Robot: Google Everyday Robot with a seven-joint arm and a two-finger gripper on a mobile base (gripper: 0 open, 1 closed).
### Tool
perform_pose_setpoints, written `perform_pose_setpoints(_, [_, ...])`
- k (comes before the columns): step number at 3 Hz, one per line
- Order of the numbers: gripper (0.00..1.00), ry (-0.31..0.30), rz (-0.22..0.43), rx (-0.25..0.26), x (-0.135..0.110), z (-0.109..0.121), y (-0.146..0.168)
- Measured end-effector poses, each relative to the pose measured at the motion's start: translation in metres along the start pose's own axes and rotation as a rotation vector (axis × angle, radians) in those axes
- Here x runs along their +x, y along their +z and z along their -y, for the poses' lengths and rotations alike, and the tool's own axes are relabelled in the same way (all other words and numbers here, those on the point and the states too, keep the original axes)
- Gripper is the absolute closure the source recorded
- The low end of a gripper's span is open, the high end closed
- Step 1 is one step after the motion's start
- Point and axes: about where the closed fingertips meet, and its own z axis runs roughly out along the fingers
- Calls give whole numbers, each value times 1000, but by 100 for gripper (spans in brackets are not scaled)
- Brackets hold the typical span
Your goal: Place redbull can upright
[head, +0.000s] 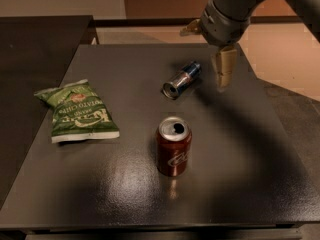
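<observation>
Redbull can (181, 79) lies on its side at the far middle of the bench (250, 174), beyond an upright cola can (174, 146). The end effector (209, 49) hovers just to its right, spread wide, probably ready to straddle and right it.

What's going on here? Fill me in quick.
A one-armed robot is working to stand the redbull can upright. The can lies on its side near the far edge of the dark table, untouched. The gripper hovers just to the right of it, holding nothing. A red cola can stands upright nearer the camera, and a green chip bag lies flat at the left.
</observation>
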Motion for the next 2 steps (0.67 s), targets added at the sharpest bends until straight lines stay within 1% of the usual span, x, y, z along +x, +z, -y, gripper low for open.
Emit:
perform_pose_setpoints(1, [0,-127,30,-47,-5,16,27])
perform_pose_setpoints(2, [0,-230,32,-92,-15,23,50])
